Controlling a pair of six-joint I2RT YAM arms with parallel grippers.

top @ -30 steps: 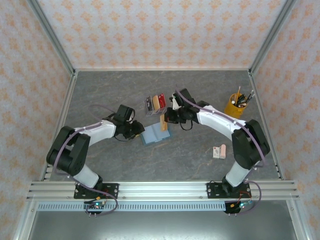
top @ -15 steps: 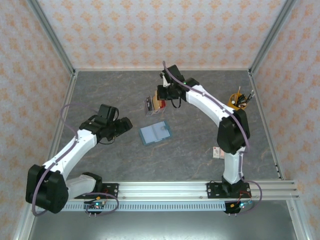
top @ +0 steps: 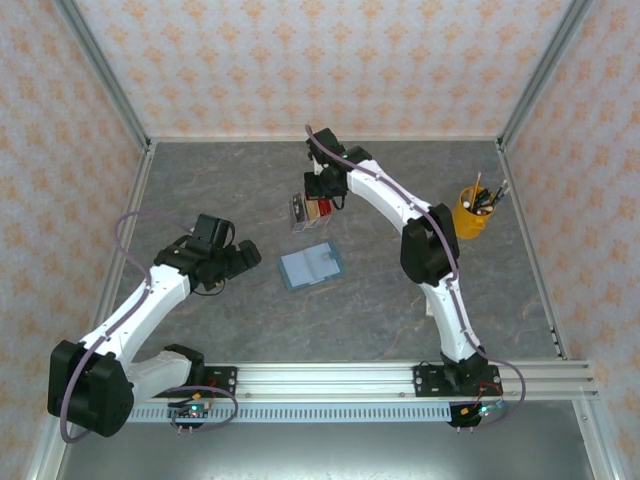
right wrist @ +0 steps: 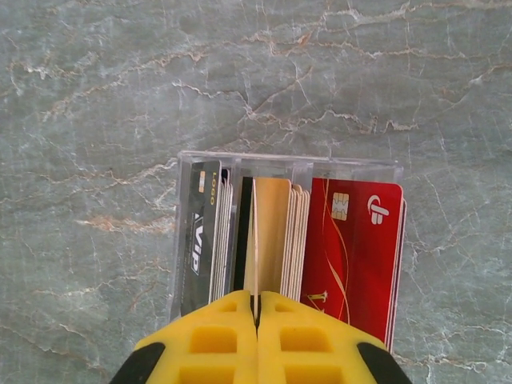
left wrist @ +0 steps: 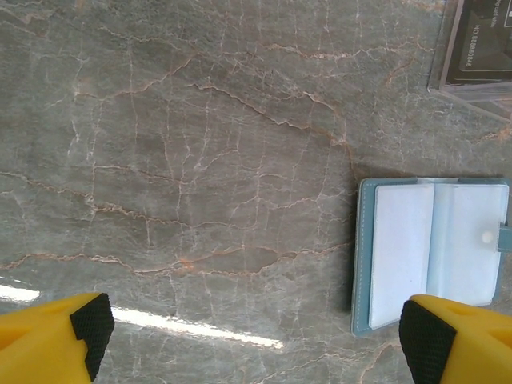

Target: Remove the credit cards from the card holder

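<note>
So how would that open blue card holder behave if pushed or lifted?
Likely floppy: the card holder lies open with thin pocket pages, so it may fold when lifted. Flat on the smooth table, it should slide, not tip.

The blue-teal card holder (top: 310,266) lies open and flat mid-table, pale inner pockets facing up, while grey, tan and red credit cards (right wrist: 272,232) sit bunched side by side just beyond it.
</note>
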